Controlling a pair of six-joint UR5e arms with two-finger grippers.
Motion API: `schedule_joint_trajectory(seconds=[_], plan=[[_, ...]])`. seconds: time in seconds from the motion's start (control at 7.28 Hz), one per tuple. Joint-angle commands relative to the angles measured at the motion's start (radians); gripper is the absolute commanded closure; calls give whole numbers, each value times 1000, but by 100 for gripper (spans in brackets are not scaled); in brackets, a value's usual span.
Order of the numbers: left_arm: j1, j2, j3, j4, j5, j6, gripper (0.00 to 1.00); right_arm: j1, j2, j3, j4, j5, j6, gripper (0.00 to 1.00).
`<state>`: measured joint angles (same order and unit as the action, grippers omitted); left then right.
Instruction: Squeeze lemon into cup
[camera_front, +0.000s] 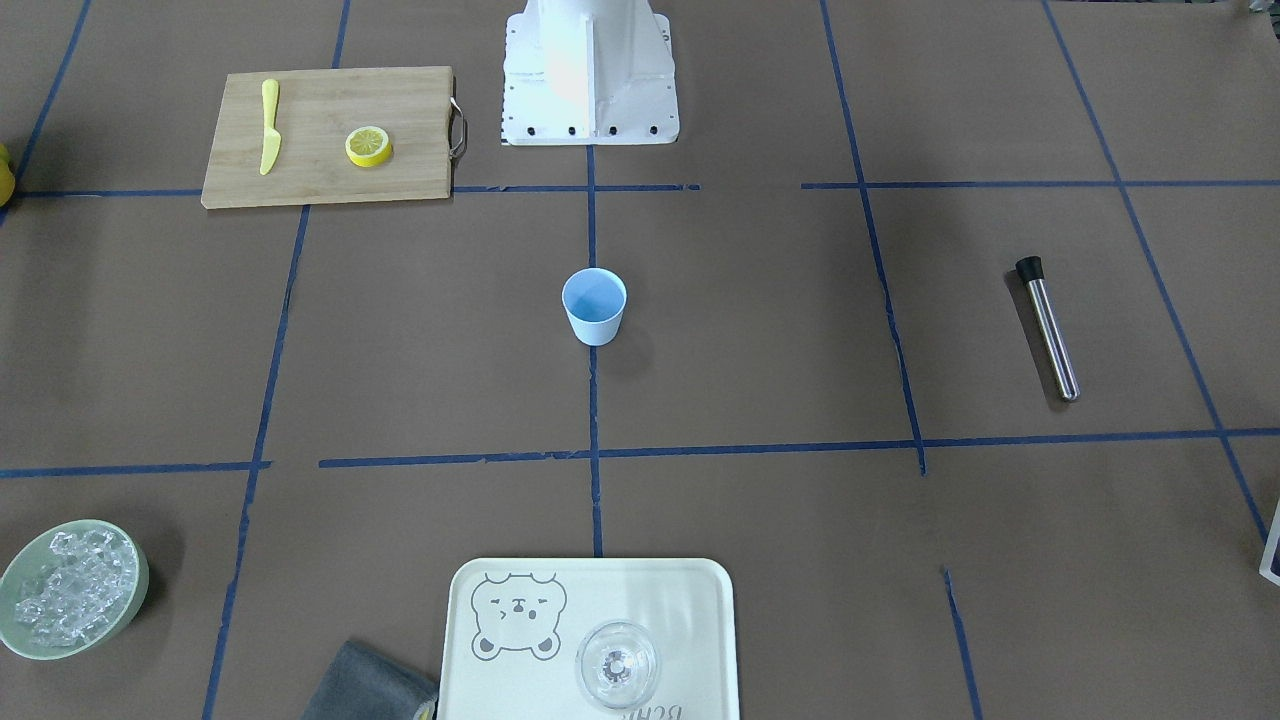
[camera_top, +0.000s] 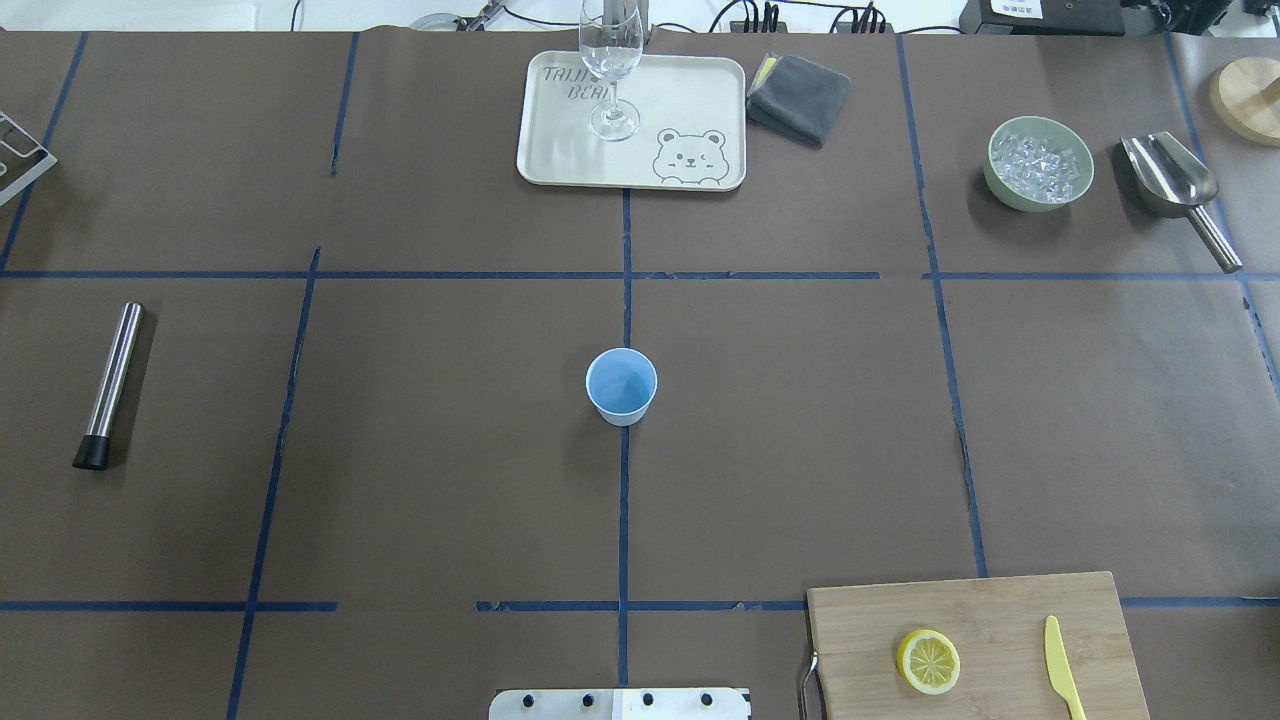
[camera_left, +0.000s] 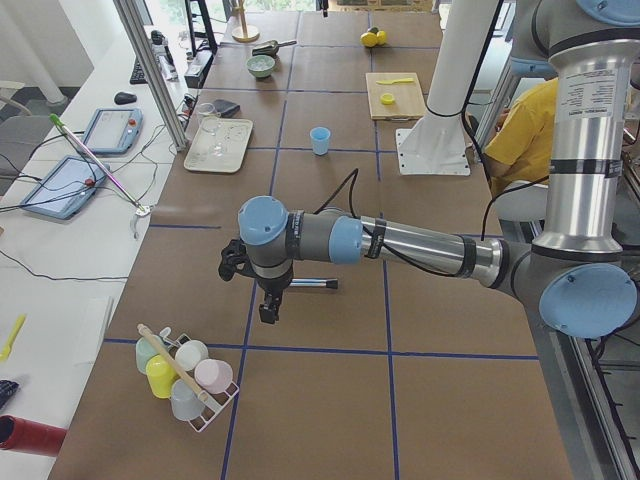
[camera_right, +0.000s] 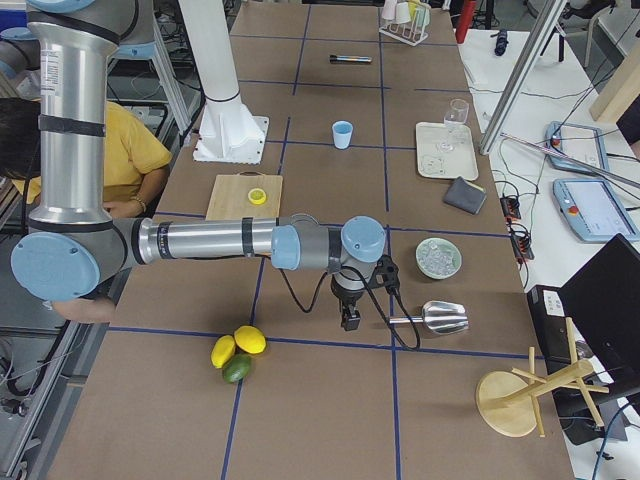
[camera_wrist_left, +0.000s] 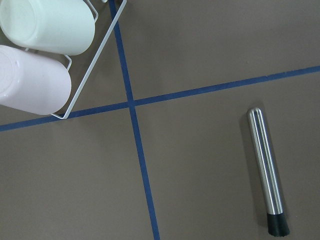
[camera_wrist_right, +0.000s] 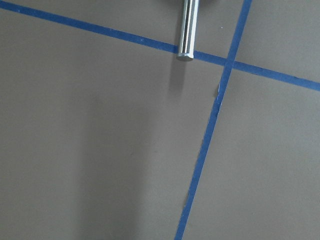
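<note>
A lemon slice lies flat on a wooden cutting board at the robot's near right. The light-blue cup stands upright at the table's middle and looks empty. Neither gripper shows in the overhead or front views. My left gripper hangs over the table's far left end, beside a steel muddler. My right gripper hangs over the far right end, near a metal scoop. Both are wide open.
A yellow knife lies on the board. A tray with a clear glass, a grey cloth and a green bowl of ice stand at the far side. A cup rack is at the left end.
</note>
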<state>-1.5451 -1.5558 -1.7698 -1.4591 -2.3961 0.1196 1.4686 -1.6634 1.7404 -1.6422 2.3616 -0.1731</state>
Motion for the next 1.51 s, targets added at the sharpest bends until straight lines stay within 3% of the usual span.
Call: schedule_joint_trajectory(seconds=[0.0,0.41,0.69,1.37], plan=[[-1,-13,-26,20,3,5,0,3,-1,5,1,-1,0,0],[-1,-1,-23,16,8,5,0,1,7,17,8,5,110,0],[-1,-6,-19,14,9,3,0,1,-25,-1,161,1,106,0],[-1,-6,-23,11,6,2,0,-2,-48,-1,211,1,106,0]])
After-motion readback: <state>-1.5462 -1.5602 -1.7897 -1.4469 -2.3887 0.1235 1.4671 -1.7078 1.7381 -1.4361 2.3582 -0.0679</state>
